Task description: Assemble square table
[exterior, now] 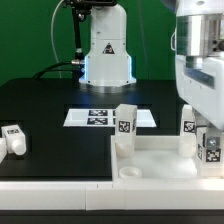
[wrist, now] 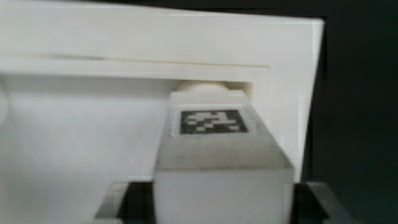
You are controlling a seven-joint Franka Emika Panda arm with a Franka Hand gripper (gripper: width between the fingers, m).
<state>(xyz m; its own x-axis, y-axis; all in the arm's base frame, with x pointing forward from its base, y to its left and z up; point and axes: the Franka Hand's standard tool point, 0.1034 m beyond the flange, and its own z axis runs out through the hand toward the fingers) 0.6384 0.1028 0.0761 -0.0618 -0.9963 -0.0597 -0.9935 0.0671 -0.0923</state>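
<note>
The square table's white top (exterior: 160, 160) lies at the front right, rim up, with a round corner hole (exterior: 130, 172). One tagged white leg (exterior: 125, 122) stands at its far left corner and another (exterior: 190, 125) farther toward the exterior view's right. My gripper (exterior: 208, 135) is over the top's right side, shut on a third leg (exterior: 211, 150). In the wrist view that leg (wrist: 214, 122) fills the gap between my dark fingers (wrist: 134, 200), tag facing the camera, its far end against the white top (wrist: 107, 100). My gripper (wrist: 217, 205) holds it on both sides.
Another loose tagged leg (exterior: 14, 138) lies on the black table at the exterior view's left. The marker board (exterior: 105, 117) lies flat behind the top, in front of the robot base (exterior: 107, 50). A green backdrop is behind.
</note>
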